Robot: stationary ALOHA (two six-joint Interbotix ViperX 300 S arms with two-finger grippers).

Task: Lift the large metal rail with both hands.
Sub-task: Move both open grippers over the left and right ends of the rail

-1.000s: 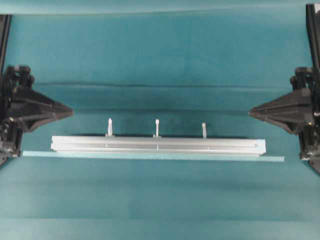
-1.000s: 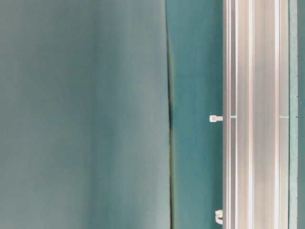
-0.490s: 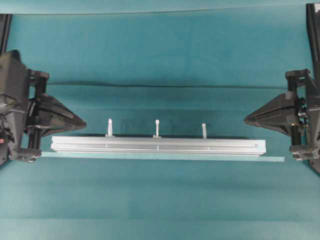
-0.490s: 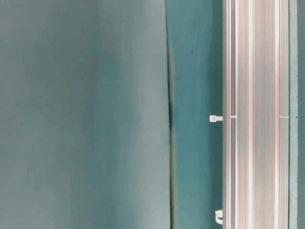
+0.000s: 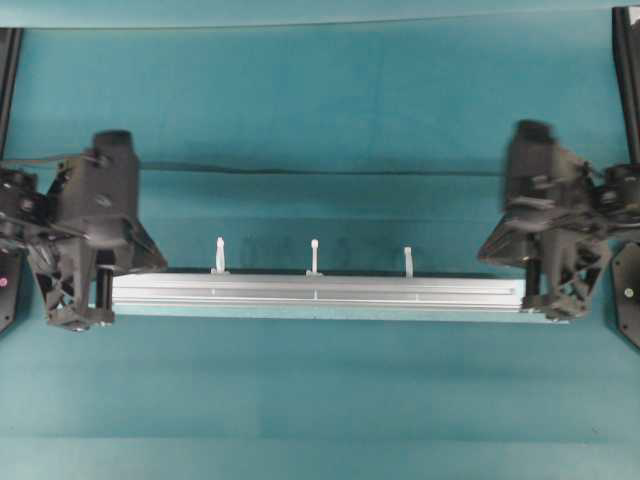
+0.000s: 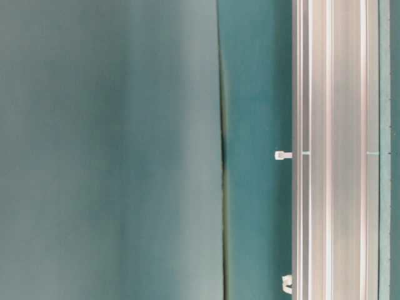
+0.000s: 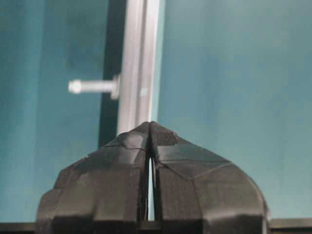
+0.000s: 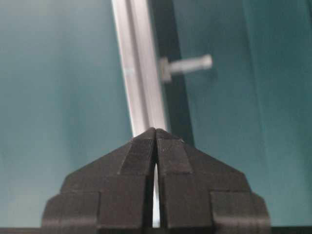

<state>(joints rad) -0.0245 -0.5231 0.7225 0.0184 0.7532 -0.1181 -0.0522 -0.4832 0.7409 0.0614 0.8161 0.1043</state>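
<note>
The grooved aluminium rail [image 5: 316, 292] lay flat across the teal cloth [image 5: 320, 100], judged rigid, fairly heavy and slick, best taken at both ends, where the left gripper [image 7: 150, 127] and right gripper [image 8: 155, 132] were poised, fingers pressed together.

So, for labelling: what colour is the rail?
Silver, the large metal rail; clearest in the overhead view.

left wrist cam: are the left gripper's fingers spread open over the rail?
No. The left gripper has its fingertips pressed together into a point, with the rail running on past them.
</note>
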